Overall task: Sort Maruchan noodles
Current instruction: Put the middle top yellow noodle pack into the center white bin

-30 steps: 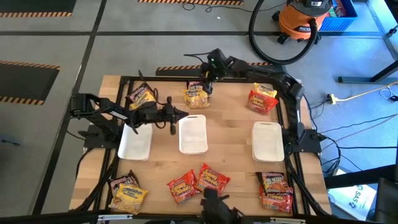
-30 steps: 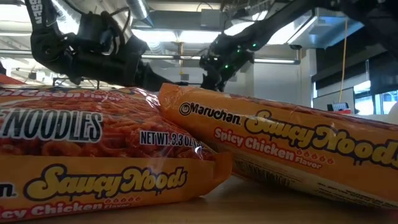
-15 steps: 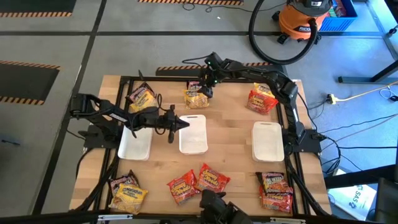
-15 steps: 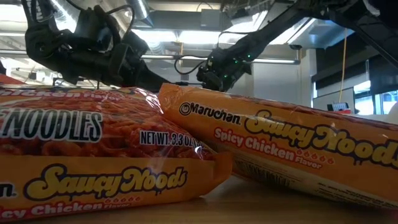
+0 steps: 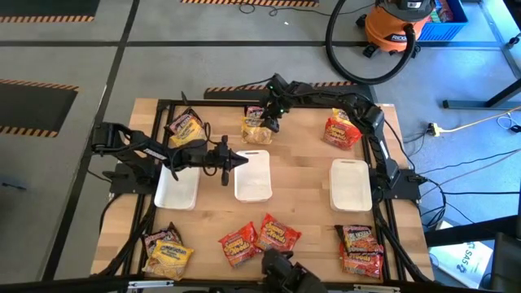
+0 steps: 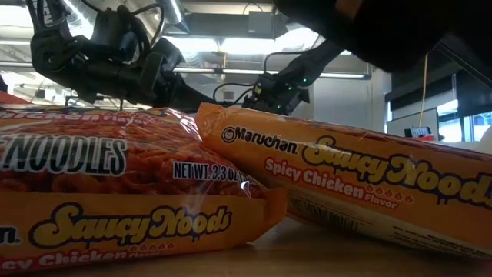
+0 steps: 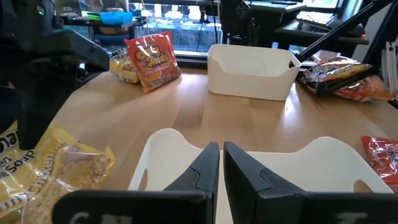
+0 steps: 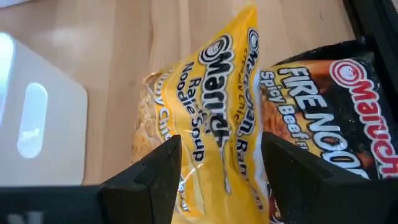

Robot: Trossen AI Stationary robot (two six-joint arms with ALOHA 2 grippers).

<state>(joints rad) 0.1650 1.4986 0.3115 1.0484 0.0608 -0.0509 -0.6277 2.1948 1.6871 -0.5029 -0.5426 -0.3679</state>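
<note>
While the left tool (image 7: 221,163) stays clenched empty, the right tool (image 8: 221,171) straddles a yellow noodle packet (image 8: 211,124).

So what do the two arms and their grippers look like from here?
Both arms are black, jointed and slim, with black cables looped along them. The left gripper has two dark, wedge-shaped fingers. The right gripper has matching dark, angular fingers; small green lights glow on its wrist in the high view.

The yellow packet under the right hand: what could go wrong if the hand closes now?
1. The yellow packet lies on a dark packet; the open right hand may pinch or drag both.
2. The crinkly wrapper may slip out during the lift.
3. The shut left hand hovers over the middle tray, perhaps blocking a drop there.
</note>
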